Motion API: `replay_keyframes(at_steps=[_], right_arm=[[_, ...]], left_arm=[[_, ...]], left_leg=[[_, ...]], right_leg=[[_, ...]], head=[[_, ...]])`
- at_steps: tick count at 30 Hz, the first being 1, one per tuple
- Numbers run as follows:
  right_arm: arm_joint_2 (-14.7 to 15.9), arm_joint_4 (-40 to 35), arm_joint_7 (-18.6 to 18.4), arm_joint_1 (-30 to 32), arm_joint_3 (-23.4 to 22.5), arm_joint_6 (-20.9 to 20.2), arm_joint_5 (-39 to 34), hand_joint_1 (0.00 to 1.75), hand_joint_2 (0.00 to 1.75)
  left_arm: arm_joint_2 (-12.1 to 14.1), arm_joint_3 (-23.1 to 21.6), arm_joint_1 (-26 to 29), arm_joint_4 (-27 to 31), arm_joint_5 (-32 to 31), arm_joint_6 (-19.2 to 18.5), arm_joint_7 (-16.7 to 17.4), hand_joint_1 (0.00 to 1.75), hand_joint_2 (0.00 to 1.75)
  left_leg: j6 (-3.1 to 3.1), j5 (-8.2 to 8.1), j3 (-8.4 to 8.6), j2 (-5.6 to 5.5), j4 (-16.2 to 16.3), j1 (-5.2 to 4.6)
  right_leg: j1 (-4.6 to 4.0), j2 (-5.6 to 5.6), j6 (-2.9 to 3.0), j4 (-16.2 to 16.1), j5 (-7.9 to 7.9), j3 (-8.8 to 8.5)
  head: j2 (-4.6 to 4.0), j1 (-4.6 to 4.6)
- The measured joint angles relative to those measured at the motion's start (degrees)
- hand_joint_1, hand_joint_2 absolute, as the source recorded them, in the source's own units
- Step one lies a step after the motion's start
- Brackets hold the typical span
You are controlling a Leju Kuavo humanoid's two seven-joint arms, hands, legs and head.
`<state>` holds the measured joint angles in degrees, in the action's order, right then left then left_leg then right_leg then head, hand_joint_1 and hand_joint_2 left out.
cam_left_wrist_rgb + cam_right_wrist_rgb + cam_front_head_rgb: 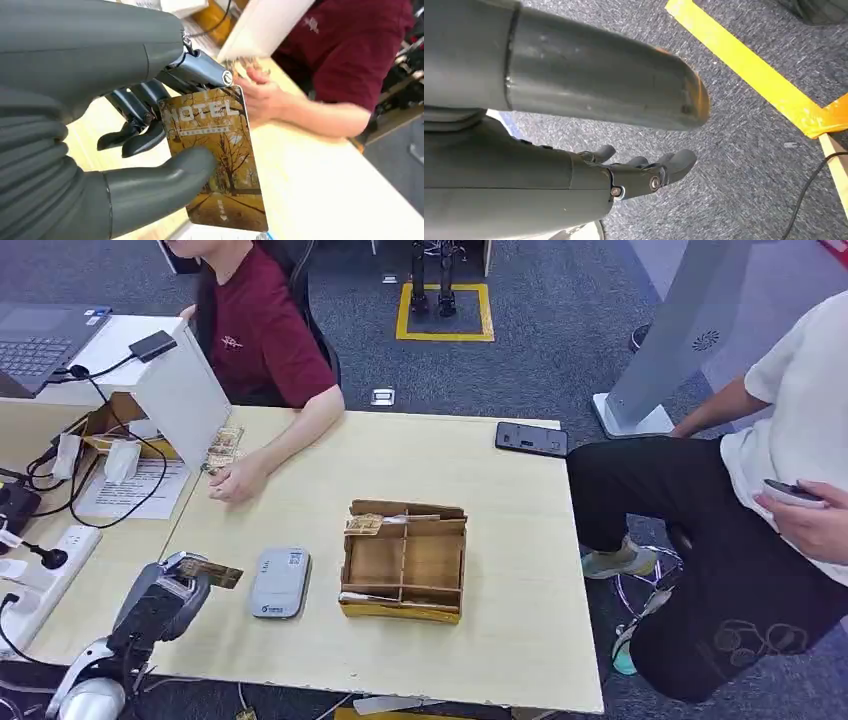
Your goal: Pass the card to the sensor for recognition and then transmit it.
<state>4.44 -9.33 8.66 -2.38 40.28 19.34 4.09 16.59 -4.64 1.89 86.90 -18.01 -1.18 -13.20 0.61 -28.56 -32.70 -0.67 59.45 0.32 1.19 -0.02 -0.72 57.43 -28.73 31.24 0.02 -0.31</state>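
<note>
On the counter (520, 590), a wooden divided box (404, 561) sits beyond the grey sensor (280, 582) just beside the left robot hand (170, 592), which pinches the card (215, 155) reading "HOTEL". The right robot hand (634, 175) hangs empty, fingers apart.

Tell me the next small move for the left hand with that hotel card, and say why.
Probably carry the card a little to the robot's right and lower it over the grey sensor. The left hand already pinches the card between thumb and fingers, as the left wrist view shows, and it sits just beside the sensor on the table, not yet above it. The right hand hangs over the floor.
</note>
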Motion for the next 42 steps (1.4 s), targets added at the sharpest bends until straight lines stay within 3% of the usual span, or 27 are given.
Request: replay_keyframes(at_steps=[3,9,17,29,42], right_arm=[[0.0,0.0,0.1,0.1,0.0,0.0,-0.1,0.00,0.00],[0.0,0.1,-0.6,0.2,-0.1,-0.3,0.0,0.00,0.00],[-0.3,0.1,-0.5,0.2,0.0,-0.1,0.2,0.00,0.00],[-0.6,0.1,-0.9,0.2,0.0,-0.3,0.9,0.00,0.00],[-0.6,0.1,-0.9,0.1,0.0,-0.2,1.0,0.00,0.00]], left_arm=[[-0.5,-1.3,-0.8,0.0,0.2,-1.1,1.9,1.75,1.75],[-1.5,-4.4,-1.3,-0.2,1.0,-2.6,2.4,1.75,1.75],[-4.8,-7.1,-3.7,-2.4,0.0,0.6,5.4,1.75,1.75],[-8.3,-7.2,-6.2,-6.5,1.4,5.5,5.9,1.75,1.75],[-9.7,-7.2,-8.3,-9.4,-1.0,7.5,6.5,1.75,1.75]], left_leg=[[0.00,0.00,0.00,0.00,0.0,0.00],[0.00,0.00,0.00,0.00,0.0,0.00],[0.00,0.00,0.00,0.00,0.0,-0.01],[0.00,0.00,-0.01,0.00,0.0,-0.01],[0.01,0.00,0.00,0.00,0.0,-0.01]], right_leg=[[0.00,0.01,0.00,0.0,0.01,0.00],[0.00,0.00,0.00,0.0,0.01,0.01],[0.01,0.00,0.00,0.0,0.02,-0.01],[0.01,0.01,0.03,0.0,0.03,0.00],[0.00,0.01,0.03,0.0,0.04,0.00]], head=[[-0.02,-0.02],[0.00,-0.02],[-0.02,-0.02],[-0.02,0.00],[-0.02,-0.04]])
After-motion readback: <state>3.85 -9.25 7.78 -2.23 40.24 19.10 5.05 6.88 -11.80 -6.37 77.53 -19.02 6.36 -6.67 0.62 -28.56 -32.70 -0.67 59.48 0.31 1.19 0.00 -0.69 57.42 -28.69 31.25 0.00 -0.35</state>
